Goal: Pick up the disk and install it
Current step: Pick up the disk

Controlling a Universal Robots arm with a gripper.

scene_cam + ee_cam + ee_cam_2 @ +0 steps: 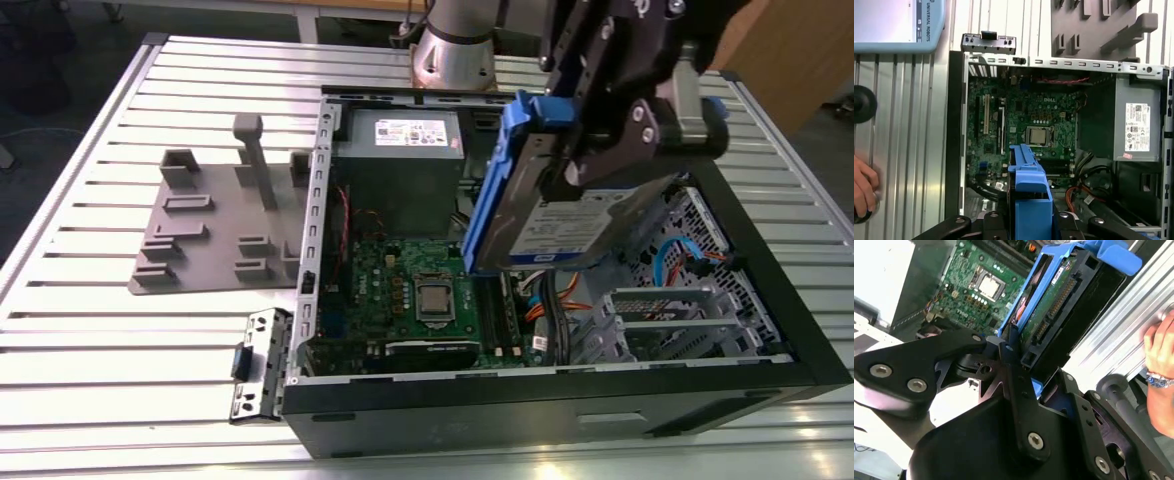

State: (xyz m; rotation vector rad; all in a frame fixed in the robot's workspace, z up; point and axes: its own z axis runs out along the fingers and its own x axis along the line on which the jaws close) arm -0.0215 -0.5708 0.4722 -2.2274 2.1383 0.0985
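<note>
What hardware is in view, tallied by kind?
disk: 1, held in the gripper
computer case: 1, open
power-supply box: 1
motherboard: 1
grey fixture plate: 1
metal cage: 1
Total: 6

The tool (pixel 638 140) is black, angular linkage plates fastened by round silver screws (pixel 1035 440).

the disk (pixel 577 228) is smooth metal framed in blue plastic; the table (pixel 134 330) ribbed metal.
</note>
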